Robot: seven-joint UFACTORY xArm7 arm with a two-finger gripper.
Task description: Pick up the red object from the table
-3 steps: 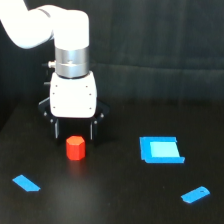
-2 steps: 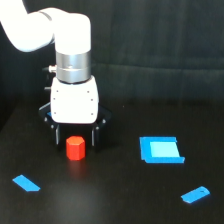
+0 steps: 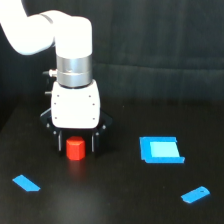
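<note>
Lower than a second ago, the gripper [image 3: 76, 144] now brackets the red object [image 3: 76, 148] at lower left of centre, fingers spread wide on either side of it. It rests on the black table [image 3: 120, 200] before a dark curtain [image 3: 160, 50]. Blue pieces lie lower left [image 3: 26, 183], right of centre [image 3: 160, 149] and lower right [image 3: 195, 194].

I see my gripper [image 3: 76, 143] low over the counter [image 3: 115, 200], its jaws standing either side of the red object [image 3: 75, 148]. I can't tell if they touch it. Three blue pieces lie apart.
</note>
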